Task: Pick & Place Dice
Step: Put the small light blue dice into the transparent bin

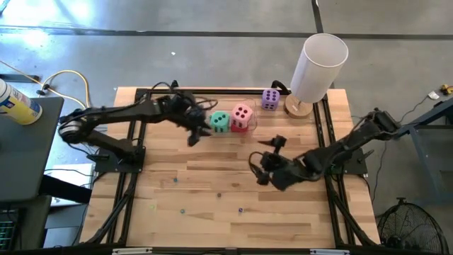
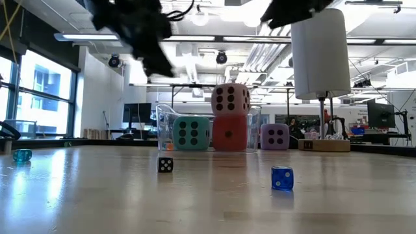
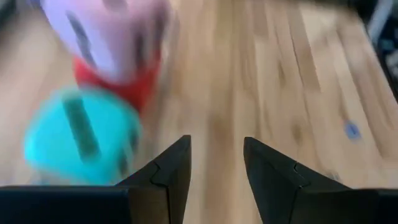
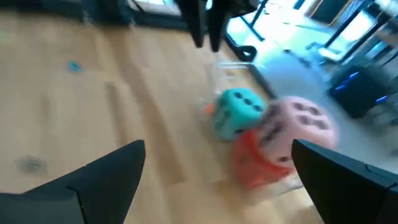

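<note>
Dice, four soft cubes with dark pips, sit at the far side of the wooden desk (image 1: pixel 212 184). The pink die (image 1: pixel 242 113) rests on the red die (image 1: pixel 239 128), with the teal-green die (image 1: pixel 220 121) touching beside them; all three seem to lie within a clear plastic container (image 2: pixel 162 127). The purple die (image 1: pixel 270 98) stands apart, near a tall white cylinder (image 1: pixel 318 67). The left tool (image 1: pixel 200 132) hovers beside the teal die, slightly parted and empty. The right tool (image 1: pixel 263 157), wide open and empty, moves over mid-desk. Likely next: fetching the purple die, which needs reaching near the cylinder.
</note>
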Action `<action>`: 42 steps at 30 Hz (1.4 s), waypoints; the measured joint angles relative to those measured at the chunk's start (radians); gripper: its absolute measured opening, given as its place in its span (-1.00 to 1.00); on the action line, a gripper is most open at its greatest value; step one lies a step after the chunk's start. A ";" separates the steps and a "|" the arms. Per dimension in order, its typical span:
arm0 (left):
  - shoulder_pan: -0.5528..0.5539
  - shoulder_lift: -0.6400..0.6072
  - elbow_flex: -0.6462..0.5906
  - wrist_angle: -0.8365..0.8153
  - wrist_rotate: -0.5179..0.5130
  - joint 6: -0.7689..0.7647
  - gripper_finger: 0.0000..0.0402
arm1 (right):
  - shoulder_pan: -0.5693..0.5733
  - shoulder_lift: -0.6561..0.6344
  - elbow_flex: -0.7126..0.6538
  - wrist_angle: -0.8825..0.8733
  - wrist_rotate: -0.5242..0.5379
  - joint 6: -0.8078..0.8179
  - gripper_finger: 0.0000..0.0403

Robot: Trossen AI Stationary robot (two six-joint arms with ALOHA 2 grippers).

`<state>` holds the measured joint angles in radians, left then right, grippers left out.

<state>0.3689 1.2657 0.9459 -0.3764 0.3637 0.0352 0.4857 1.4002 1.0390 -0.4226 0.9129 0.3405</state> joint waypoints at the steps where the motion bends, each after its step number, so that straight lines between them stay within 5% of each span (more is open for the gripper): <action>1: -0.010 -0.027 0.000 -0.073 0.000 -0.023 -0.29 | 0.024 -0.001 -0.001 -0.001 0.007 0.055 0.97; 8: -0.180 -0.150 -0.005 -0.519 -0.021 -0.285 -0.29 | 0.171 0.027 -0.050 0.164 0.012 0.166 0.97; 20: -0.754 -0.147 -0.126 -0.527 -0.469 -0.874 -0.29 | 0.235 0.029 -0.166 0.422 -0.024 0.082 0.97; 27: -0.952 -0.086 -0.190 -0.464 -0.582 -0.949 -0.29 | 0.234 0.029 -0.193 0.482 -0.033 0.045 0.97; 42: -1.038 0.067 -0.264 -0.355 -0.684 -0.923 -0.29 | 0.176 0.029 -0.192 0.540 -0.191 -0.032 0.97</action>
<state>-0.6689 1.3326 0.6823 -0.7311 -0.3205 -0.8875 0.6618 1.4296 0.8474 0.1173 0.7220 0.3088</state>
